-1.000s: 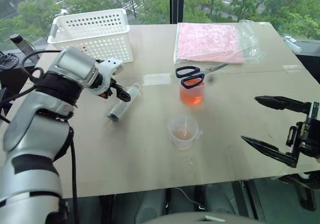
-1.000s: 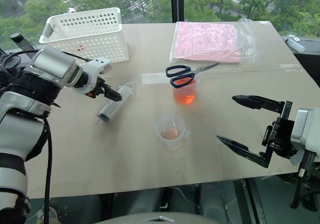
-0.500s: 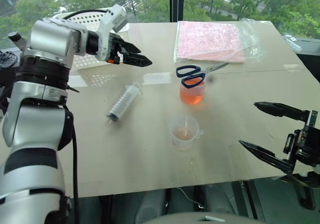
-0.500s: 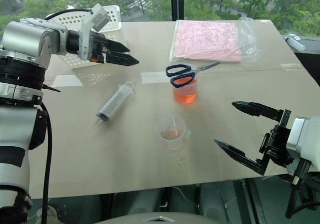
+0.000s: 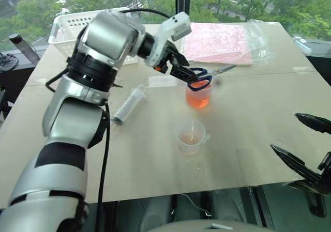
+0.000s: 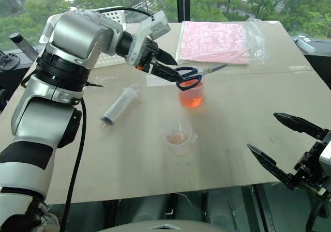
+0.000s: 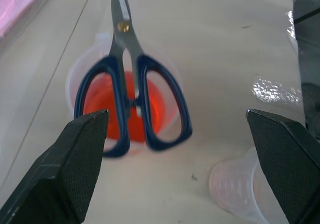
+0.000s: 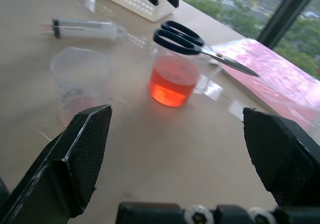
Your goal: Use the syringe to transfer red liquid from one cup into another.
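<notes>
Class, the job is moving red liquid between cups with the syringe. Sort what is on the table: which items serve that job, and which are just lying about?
For the job:
- syringe
- cup of red liquid
- nearly empty cup

Lying about:
- scissors, resting across the full cup's rim
- white basket
- pink sheet in a clear bag

The table (image 5: 155,159) at the frame's centre looks like matt, pale board. The syringe (image 5: 128,105) and both cups (image 5: 198,95) (image 5: 191,136) are clear, smooth plastic. The scissors (image 7: 131,84) have shiny metal blades and glossy dark plastic handles. The basket (image 5: 72,22) at upper left is white perforated plastic. The bag (image 5: 258,38) at upper right is glossy film.
</notes>
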Controlling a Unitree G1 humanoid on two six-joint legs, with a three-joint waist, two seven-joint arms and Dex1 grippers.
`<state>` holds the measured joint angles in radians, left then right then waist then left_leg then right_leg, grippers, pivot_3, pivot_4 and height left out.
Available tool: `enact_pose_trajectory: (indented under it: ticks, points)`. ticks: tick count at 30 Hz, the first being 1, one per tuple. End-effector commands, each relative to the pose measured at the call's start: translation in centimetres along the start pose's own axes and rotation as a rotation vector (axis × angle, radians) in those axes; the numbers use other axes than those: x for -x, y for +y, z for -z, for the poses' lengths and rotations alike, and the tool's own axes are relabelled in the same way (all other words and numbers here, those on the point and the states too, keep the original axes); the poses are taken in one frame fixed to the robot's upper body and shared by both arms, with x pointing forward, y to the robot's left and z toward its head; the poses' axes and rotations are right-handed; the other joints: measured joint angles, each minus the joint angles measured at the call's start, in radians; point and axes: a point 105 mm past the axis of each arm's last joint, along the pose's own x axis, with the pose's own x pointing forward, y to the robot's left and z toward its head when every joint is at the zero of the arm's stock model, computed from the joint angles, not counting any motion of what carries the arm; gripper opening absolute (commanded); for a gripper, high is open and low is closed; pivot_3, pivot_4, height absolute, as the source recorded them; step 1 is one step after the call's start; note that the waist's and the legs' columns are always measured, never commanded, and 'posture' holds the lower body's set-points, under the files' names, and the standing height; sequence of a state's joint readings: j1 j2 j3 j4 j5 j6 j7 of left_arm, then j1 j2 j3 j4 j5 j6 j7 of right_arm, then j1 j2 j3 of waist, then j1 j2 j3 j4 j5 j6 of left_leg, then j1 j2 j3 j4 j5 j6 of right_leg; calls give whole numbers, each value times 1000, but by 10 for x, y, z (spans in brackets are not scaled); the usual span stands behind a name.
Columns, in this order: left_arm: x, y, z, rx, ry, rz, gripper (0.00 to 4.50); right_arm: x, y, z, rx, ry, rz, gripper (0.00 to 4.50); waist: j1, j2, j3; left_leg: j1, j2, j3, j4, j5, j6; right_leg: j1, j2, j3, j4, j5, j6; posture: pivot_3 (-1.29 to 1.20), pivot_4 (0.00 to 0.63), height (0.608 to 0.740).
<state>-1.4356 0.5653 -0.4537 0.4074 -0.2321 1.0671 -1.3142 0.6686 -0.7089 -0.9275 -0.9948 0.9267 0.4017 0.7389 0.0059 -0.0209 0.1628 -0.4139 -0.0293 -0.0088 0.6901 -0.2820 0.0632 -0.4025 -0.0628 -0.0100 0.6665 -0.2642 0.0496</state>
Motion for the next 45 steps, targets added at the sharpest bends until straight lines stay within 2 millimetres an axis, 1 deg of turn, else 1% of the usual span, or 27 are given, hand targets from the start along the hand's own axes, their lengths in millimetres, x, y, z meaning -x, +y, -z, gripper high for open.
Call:
enact_pose_trajectory:
  ticks: [1,4,5,9,14,20,22,25,29,35,39,42,45]
  points:
    - [-2,1,-12,-29,4,-52,4456,1,5,-10,39,-23,15,4498,-1,1,0,0,0,0,0,0,1,0,0,0,1,0,0,0,150,740]
    - [-11,3,-13,-40,22,-74,3680,0,6,-10,35,-28,17,4498,4,1,0,0,0,0,0,0,1,0,0,0,2,0,0,0,150,740]
    - [-13,3,-13,-41,23,-80,3294,1,7,-10,35,-29,19,4498,5,1,0,0,0,0,0,0,1,0,0,0,2,0,0,0,150,740]
    - [-17,6,-11,-58,39,-86,3294,2,7,-11,36,-30,28,4498,7,1,0,0,0,0,0,2,-3,-1,0,0,2,0,0,0,150,740]
    - [-26,5,-10,-114,52,-80,3294,3,9,-12,42,-33,36,4498,8,1,0,-1,0,0,0,2,-3,-1,0,0,2,0,0,0,150,740]
    - [-33,4,-7,-131,62,-73,3294,3,10,-12,46,-33,37,4498,8,1,0,-1,0,0,0,2,-3,-1,0,0,2,0,0,0,150,740]
    - [-36,5,-4,-145,76,-73,3294,3,10,-13,49,-33,34,4498,8,1,0,-1,0,0,0,2,-3,-1,0,0,2,0,0,0,150,740]
    - [-37,9,2,-169,96,-95,3294,3,11,-14,53,-35,33,4498,8,1,0,-1,0,1,0,2,-3,-1,0,0,2,0,0,0,150,740]
    - [-40,13,4,-174,100,-104,3294,4,12,-13,54,-33,35,4498,8,1,0,-1,0,0,0,2,-3,-1,0,0,2,0,0,0,150,740]
    - [-42,15,1,-157,78,-106,3294,4,13,-14,56,-35,36,4498,9,1,0,-1,0,1,0,2,-3,-1,0,0,2,0,0,0,150,740]
    - [-34,13,-10,-97,29,-77,3294,5,14,-13,53,-33,35,4498,9,1,0,-1,0,1,0,2,-3,-1,0,0,2,0,0,0,150,740]
    - [-29,17,-7,-102,40,-88,3294,4,15,-13,52,-30,35,4498,8,1,0,-1,0,1,0,2,-3,-1,0,0,2,0,0,0,150,740]
    - [-32,20,-4,-103,46,-93,3294,3,15,-12,52,-30,34,4498,8,1,0,-1,0,1,0,2,-3,-1,0,0,2,0,0,0,150,740]
